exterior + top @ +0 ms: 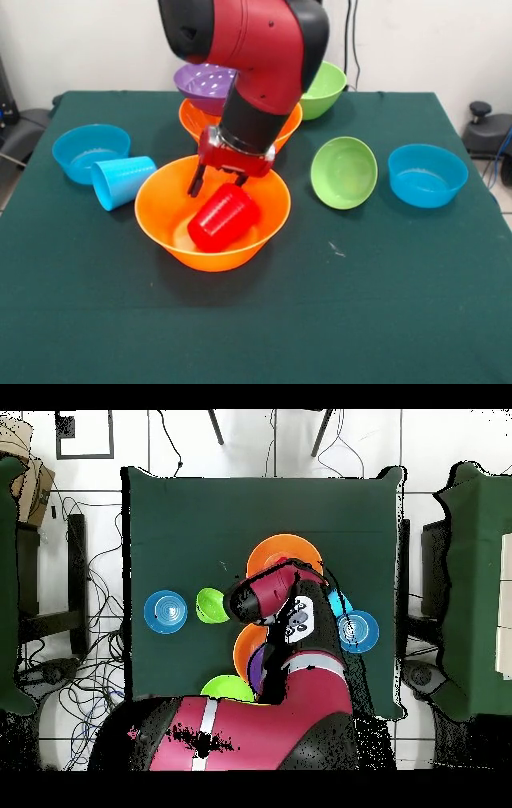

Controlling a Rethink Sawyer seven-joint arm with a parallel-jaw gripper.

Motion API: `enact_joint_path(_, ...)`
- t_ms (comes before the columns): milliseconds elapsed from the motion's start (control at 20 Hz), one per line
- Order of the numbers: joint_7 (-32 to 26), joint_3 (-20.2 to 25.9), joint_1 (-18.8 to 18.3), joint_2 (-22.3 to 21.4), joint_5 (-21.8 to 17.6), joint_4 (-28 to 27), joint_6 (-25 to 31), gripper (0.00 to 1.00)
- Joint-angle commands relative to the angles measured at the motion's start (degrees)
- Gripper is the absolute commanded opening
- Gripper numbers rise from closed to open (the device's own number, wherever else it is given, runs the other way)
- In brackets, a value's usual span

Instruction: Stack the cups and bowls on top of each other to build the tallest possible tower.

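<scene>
Red cup (224, 218) seen lying on side inside large orange bowl (160, 216) near desk (384, 320) centre. Gripper (218, 182) poised just above cup, jaws spread open, nothing gripped.

A rectangular table covered in dark green cloth (384, 320) occupies the centre of the room. Behind it stands a plain white wall (424, 40), with black cables (350, 40) hanging down against it. In the overhead view, the floor is pale tile with dark grout lines (250, 444), and loose black wiring (80, 674) lies across it beside the table. Black metal chair legs (216, 426) stand beyond one table edge.
</scene>
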Motion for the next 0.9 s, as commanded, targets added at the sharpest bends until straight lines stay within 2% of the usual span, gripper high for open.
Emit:
enact_joint_path(50, -3.58, 6.99, -2.17, 4.0, -0.54, -6.96, -4.02, 1.0)
enact_joint_path(250, -7.9, 9.94, -5.31, 2.79, 0.78, -6.01, -2.56, 1.0)
enact_joint_path(500, -9.09, 11.35, -6.5, -0.65, 2.26, -3.5, 0.31, 1.0)
enact_joint_path(900, -9.78, 13.69, -8.52, -3.74, 4.38, -1.33, 2.29, 1.0)
